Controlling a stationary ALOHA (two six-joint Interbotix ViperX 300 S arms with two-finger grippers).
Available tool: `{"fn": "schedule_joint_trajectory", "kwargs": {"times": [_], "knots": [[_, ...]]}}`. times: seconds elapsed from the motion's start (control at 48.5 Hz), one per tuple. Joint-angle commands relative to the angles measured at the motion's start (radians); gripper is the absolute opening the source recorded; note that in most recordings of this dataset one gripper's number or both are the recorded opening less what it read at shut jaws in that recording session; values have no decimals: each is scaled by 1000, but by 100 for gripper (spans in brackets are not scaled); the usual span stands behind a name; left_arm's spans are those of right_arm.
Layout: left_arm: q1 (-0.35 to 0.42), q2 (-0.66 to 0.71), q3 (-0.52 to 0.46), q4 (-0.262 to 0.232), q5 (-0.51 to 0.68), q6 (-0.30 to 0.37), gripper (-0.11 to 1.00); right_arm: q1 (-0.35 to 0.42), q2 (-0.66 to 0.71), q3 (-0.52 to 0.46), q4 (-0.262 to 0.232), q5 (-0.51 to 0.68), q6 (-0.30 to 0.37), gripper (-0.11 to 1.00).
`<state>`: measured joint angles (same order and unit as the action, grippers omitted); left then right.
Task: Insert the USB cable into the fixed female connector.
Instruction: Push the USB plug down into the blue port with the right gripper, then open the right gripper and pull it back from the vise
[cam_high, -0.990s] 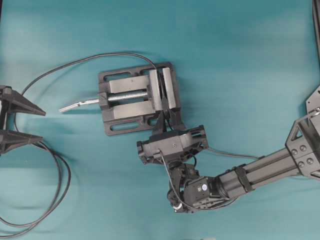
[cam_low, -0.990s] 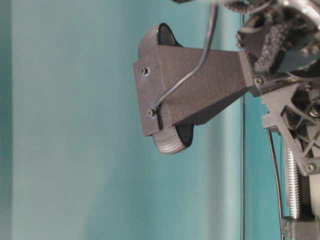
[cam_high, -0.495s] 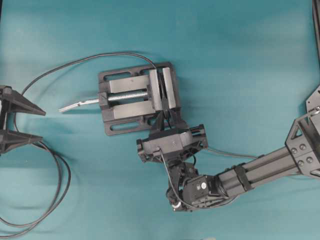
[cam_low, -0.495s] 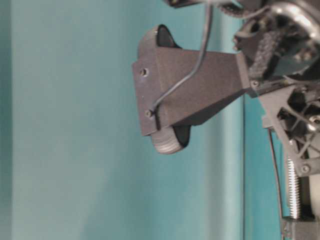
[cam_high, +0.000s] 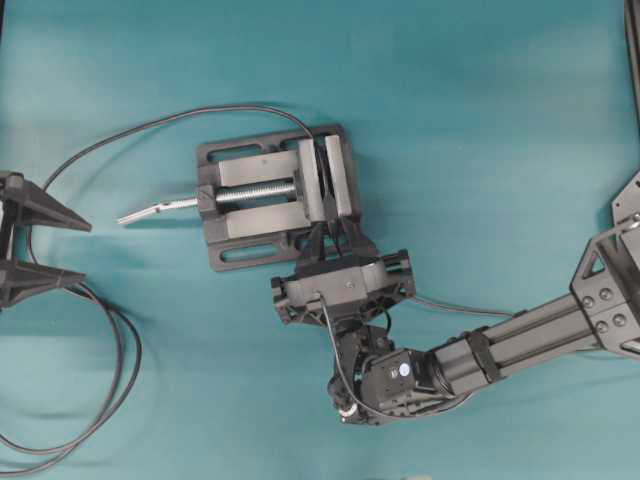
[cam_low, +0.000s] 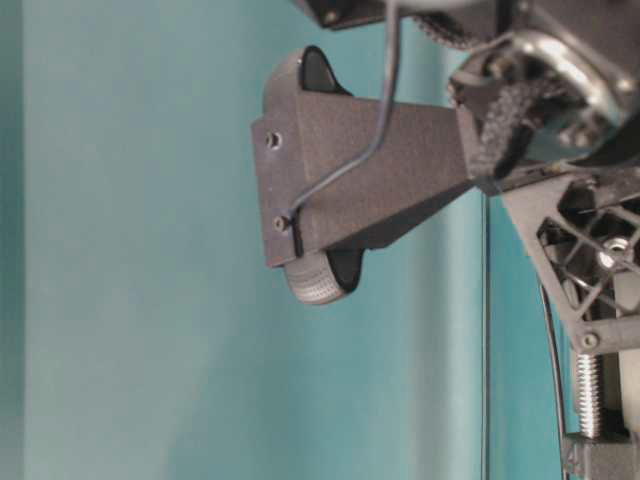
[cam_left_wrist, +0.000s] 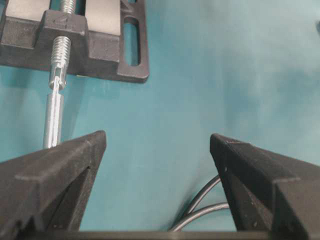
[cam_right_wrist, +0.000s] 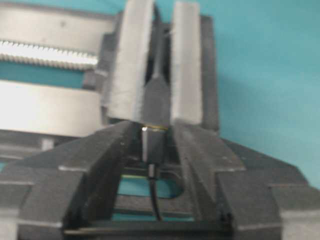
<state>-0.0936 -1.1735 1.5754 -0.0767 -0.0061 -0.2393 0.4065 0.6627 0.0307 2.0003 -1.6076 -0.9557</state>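
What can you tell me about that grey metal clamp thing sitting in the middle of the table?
The vise is dark grey metal and lies flat on the teal table. It has a slotted base, two pale rails, a threaded screw along its middle and a silver handle pointing left. Its two jaw blocks stand close together, pinching the fixed female connector between them. A thin cable curves away from its top. The right gripper reaches its lower edge, fingers apart beside the USB cable plug.

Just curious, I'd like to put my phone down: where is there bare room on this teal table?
Bare teal cloth spans above and right of the dark grey metal vise. Crowded: black cable loops lower left, right gripper below the vise.
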Motion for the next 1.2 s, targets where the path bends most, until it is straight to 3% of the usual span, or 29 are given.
{"fn": "schedule_joint_trajectory", "kwargs": {"times": [0.0,0.66,0.928,1.176], "knots": [[2,14,-14,3,-5,-14,100,15,-61,-23,3,-12,-2,51],[2,14,-12,3,-5,-14,100,94,-81,-18,23,-14,-5,51],[2,15,-12,5,-5,-14,100,133,-173,106,23,-2,3,51],[2,14,-14,3,-5,-14,100,144,-304,301,3,83,21,51]]}}
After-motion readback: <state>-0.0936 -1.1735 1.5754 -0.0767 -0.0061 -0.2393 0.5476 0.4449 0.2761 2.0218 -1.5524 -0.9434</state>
